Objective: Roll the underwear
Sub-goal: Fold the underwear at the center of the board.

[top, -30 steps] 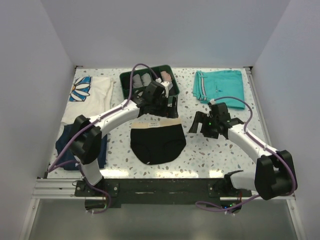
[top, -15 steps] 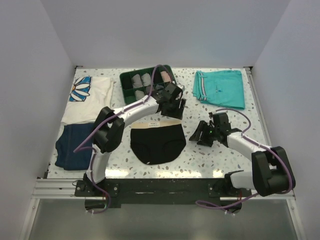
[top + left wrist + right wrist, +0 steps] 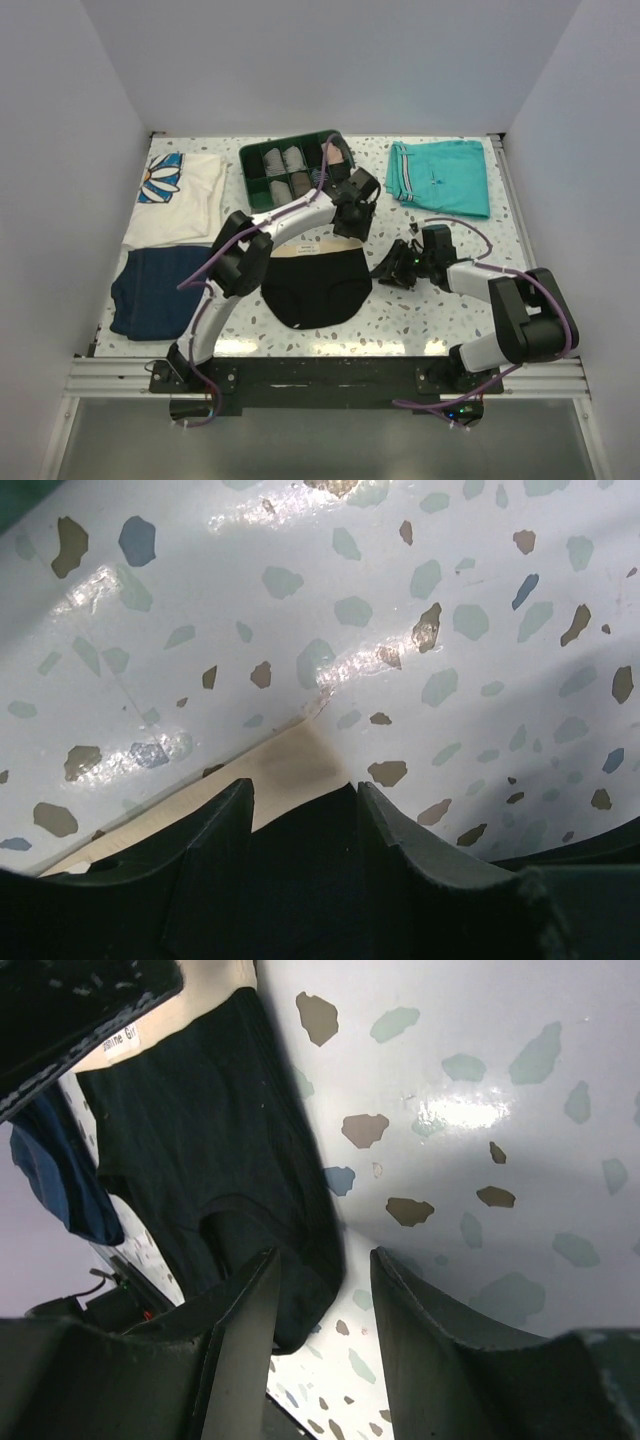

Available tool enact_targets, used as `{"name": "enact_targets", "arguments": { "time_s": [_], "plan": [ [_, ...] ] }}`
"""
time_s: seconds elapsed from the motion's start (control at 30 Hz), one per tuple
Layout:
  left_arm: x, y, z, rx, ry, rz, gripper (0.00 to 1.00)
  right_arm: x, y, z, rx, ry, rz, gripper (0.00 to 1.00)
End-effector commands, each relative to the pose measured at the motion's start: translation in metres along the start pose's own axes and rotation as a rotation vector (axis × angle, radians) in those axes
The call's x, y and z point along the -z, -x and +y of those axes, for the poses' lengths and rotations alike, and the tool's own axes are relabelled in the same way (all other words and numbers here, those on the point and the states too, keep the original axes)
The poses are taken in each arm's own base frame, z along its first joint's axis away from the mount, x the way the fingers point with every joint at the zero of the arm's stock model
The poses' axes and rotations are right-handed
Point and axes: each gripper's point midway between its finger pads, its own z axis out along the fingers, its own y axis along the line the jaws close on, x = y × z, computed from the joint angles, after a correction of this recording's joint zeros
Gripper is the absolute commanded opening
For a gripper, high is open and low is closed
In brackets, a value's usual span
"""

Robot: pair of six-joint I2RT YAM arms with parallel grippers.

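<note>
The black underwear [image 3: 315,288] lies flat at the table's middle, its beige waistband [image 3: 318,246] on the far side. My left gripper [image 3: 352,226] is down at the waistband's right corner. In the left wrist view its jaws [image 3: 303,790] stand apart, with the beige corner [image 3: 295,765] and black fabric between the fingers [image 3: 225,815]. My right gripper [image 3: 392,272] is low beside the underwear's right edge. In the right wrist view it [image 3: 325,1256] is open, with the underwear's dark edge [image 3: 300,1260] and bare table inside the gap.
A green basket [image 3: 256,160] with small rolls stands behind the underwear. Teal shorts [image 3: 440,178] lie at the back right. On the left are a white daisy shirt [image 3: 180,195] and a navy folded garment [image 3: 155,290].
My left gripper moved down and slightly right to the waistband's right corner. The right gripper moved left and down to the underwear's edge. Both pairs of jaws narrowed.
</note>
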Motion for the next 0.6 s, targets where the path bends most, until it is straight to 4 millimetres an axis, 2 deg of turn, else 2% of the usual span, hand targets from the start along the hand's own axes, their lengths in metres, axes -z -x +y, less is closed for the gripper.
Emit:
{"name": "enact_targets", "arguments": {
  "time_s": [0.0, 0.3, 0.57],
  "plan": [
    [0.0, 0.007, -0.013, 0.011, -0.004, -0.007, 0.49, -0.004, 0.001, -0.013, 0.008, -0.046, -0.004, 0.46],
    [-0.008, -0.003, -0.014, 0.02, 0.005, 0.022, 0.46, -0.007, -0.005, -0.016, 0.003, -0.039, 0.015, 0.44],
    [-0.021, -0.001, -0.015, 0.042, 0.014, 0.026, 0.46, -0.007, -0.011, -0.018, 0.001, -0.031, 0.03, 0.43]
  ]
}}
